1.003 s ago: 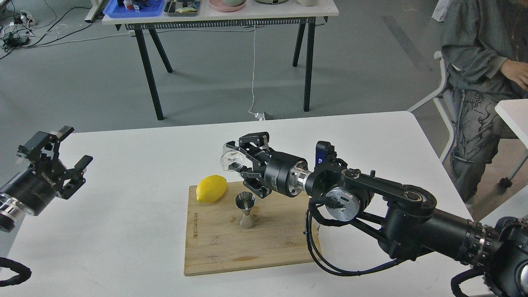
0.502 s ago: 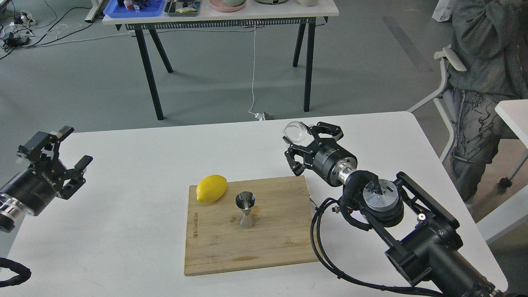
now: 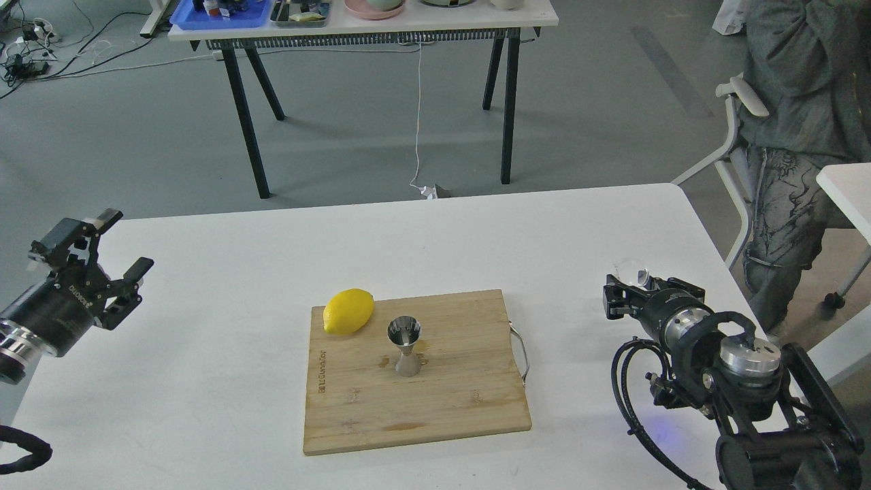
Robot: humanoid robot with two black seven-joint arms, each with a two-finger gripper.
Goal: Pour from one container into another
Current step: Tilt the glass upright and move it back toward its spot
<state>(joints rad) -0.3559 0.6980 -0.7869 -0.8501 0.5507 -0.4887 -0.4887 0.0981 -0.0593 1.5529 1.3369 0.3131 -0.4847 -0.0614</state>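
The steel jigger (image 3: 405, 346) stands upright near the middle of the wooden cutting board (image 3: 449, 401). The small clear glass cup (image 3: 631, 270) is far to its right, low over the white table, held at the tips of my right gripper (image 3: 636, 289), which looks shut on it. The cup is hard to make out against the table, and I cannot tell whether it touches the tabletop. My left gripper (image 3: 102, 255) hangs open at the table's left edge, with nothing between its fingers.
A yellow lemon (image 3: 348, 311) lies on the board's back left corner, just left of the jigger. A metal handle (image 3: 522, 354) sticks out from the board's right side. A person (image 3: 796, 136) sits beyond the table's right corner.
My right arm has swung away from above the jigger to the right and down, carrying the glass cup off the board toward the table's right side. The left arm has not moved.
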